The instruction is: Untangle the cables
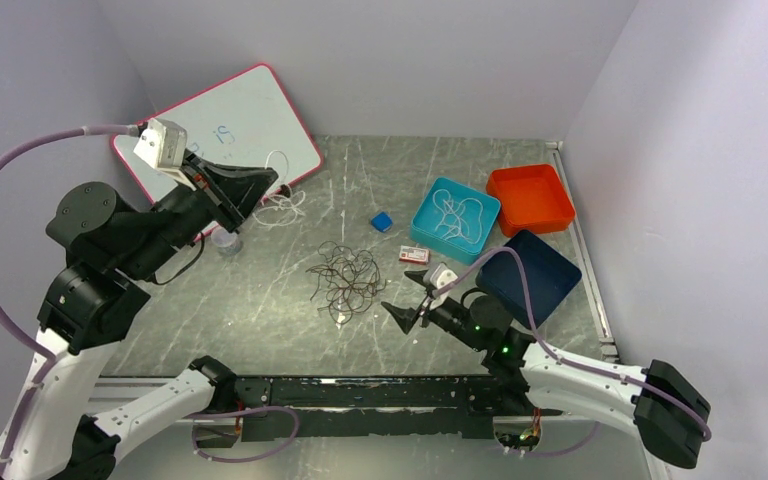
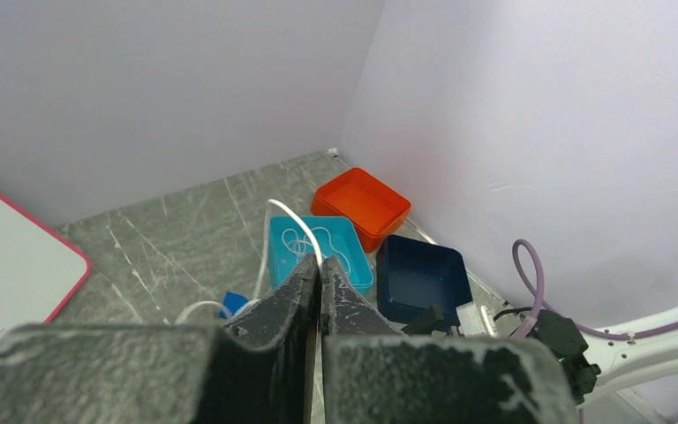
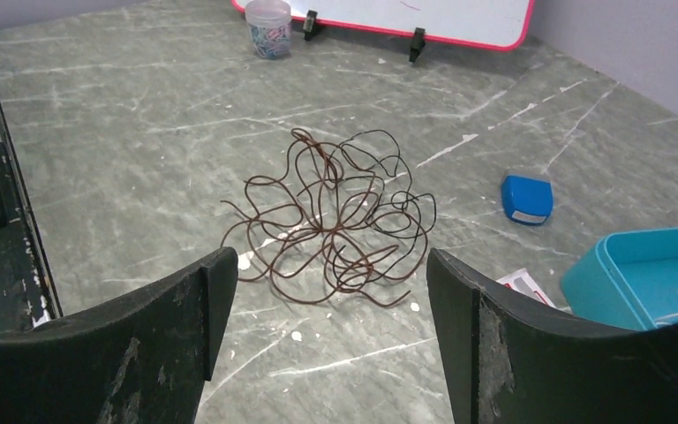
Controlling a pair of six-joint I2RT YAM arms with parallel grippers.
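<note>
**A:** Which way does the brown tangle (image 3: 335, 221) lie from the right fingers (image 3: 196, 291)?

**B:** Dead ahead. In the right wrist view it sits on the table (image 3: 124, 124), centred in the gap between the 2 fingers, near their tips but not touching them. From above it is left of that arm, about mid-table.

**A:** Does it have a long axis to line up on?

**B:** Not really. It is a loose, roughly round clump of loops lying flat, so I'd judge any approach angle about equal.

**A:** How do the right fingers stand?

**B:** Spread wide and holding nothing. The arm is stretched low over the table, with the wrist pointing at the clump.

**A:** And the left arm?

**B:** It is raised high, elbow bent, reaching toward the whiteboard (image 1: 245, 115). The left fingers (image 2: 274, 305) are pressed together on the white cable (image 2: 293, 215), which arches up from between the tips. From above, its loops hang in the air below the left fingers, well apart from the brown tangle.

**A:** Which arm is nearer the brown one?

**B:** The right, clearly. The left is busy and farther off. I'd expect the right to go forward and up, toward the white cable that the left holds.

**A:** Any other cable?

**B:** The other white cable (image 1: 457, 213) lies coiled in the teal bin (image 1: 438, 246).
</note>
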